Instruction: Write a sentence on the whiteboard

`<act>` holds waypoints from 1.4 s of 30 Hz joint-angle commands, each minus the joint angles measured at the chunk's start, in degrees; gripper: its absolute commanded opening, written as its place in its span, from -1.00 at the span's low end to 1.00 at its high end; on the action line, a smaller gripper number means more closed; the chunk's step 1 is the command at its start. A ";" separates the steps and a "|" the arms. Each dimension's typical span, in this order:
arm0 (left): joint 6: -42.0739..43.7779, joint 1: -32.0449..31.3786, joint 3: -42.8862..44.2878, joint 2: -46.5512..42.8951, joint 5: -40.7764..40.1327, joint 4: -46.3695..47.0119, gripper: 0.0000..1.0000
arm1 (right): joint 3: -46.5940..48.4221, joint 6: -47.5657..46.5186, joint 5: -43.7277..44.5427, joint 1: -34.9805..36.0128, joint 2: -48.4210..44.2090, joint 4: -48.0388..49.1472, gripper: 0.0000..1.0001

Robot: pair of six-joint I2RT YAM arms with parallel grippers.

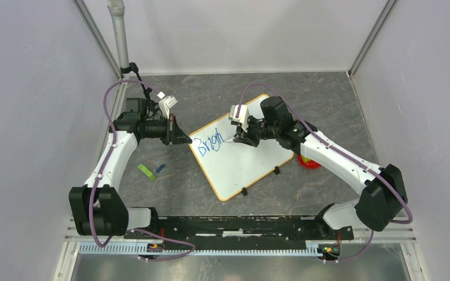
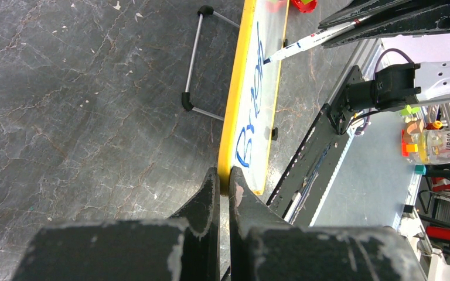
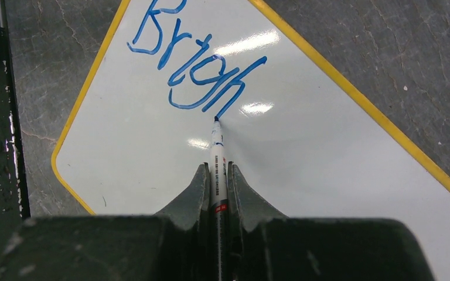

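Note:
The whiteboard [image 1: 246,161] with its yellow frame lies tilted on the grey table. Blue lettering of the sentence [image 1: 207,143] reads "Brigh" near its left corner, also clear in the right wrist view [image 3: 193,70]. My left gripper [image 2: 223,178] is shut on the whiteboard's yellow edge [image 2: 234,117] at that corner. My right gripper [image 3: 217,170] is shut on a white marker [image 3: 217,152], whose dark tip touches the board just below the "h". From the left wrist, the marker [image 2: 310,42] shows touching the board's far part.
A green piece [image 1: 146,171] and a small blue piece [image 1: 160,168] lie on the table left of the board. A red object [image 1: 308,162] sits under the right arm by the board's right edge. A wire stand [image 2: 196,64] props the board up from behind.

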 commanded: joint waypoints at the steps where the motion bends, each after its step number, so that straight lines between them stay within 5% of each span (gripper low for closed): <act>1: 3.92 -0.43 0.51 -0.60 -0.24 -0.47 -0.95 | -0.19 -0.80 1.65 -0.47 -0.73 -0.55 -1.00; 16: 3.41 -0.43 0.52 -1.30 0.15 -0.42 -0.95 | 10.44 -0.80 2.06 -0.45 1.47 -3.27 -1.00; 42: 3.70 -0.43 0.44 -0.75 -0.48 -0.46 -0.95 | 9.51 -2.18 2.91 -1.62 3.33 -3.12 -1.00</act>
